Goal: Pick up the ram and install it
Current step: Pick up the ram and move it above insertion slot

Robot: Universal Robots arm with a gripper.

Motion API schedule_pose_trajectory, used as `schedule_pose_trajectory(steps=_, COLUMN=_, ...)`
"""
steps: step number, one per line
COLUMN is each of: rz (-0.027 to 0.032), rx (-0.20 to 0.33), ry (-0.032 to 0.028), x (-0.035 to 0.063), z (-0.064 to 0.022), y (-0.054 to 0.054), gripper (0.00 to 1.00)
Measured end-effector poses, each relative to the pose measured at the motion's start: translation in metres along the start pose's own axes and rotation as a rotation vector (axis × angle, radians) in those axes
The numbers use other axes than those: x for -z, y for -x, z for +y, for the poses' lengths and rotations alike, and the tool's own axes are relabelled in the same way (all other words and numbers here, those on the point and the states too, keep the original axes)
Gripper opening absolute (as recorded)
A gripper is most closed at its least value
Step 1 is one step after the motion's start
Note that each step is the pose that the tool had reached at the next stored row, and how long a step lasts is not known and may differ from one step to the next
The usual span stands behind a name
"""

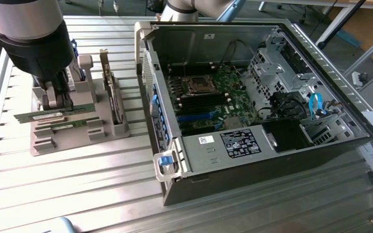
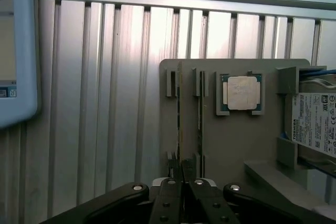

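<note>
The ram (image 1: 44, 116) is a thin green stick held above the slots of a grey holder (image 1: 76, 141) at the exterior view's left. My gripper (image 1: 60, 106) comes straight down on its middle. In the wrist view the ram (image 2: 178, 124) shows edge-on, running away from my gripper (image 2: 181, 174), whose two black fingers are shut on its near part. It still lines up with the holder's slot posts; it has lifted clear. The open computer case (image 1: 238, 97) lies at the exterior view's right, with its motherboard's memory slots (image 1: 203, 104) exposed.
A second green stick (image 1: 70, 126) (image 2: 199, 119) sits in the neighbouring slot. The grey holder (image 2: 236, 145) also carries a square silver processor (image 2: 241, 93), a hard drive (image 2: 315, 121) and an upright expansion card (image 1: 115, 97). Everything rests on a ribbed aluminium table (image 1: 76, 194).
</note>
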State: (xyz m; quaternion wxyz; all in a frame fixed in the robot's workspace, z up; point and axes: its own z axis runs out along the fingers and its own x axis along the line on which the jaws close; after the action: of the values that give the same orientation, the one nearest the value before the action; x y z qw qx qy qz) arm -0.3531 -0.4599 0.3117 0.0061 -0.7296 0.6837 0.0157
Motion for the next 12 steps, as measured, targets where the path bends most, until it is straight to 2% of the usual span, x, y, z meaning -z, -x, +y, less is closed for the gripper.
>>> schedule_pose_trajectory(steps=12, rz=-0.0001, rx=0.0, ry=-0.0001, x=0.0184, z=0.0002, y=0.001, gripper=0.12)
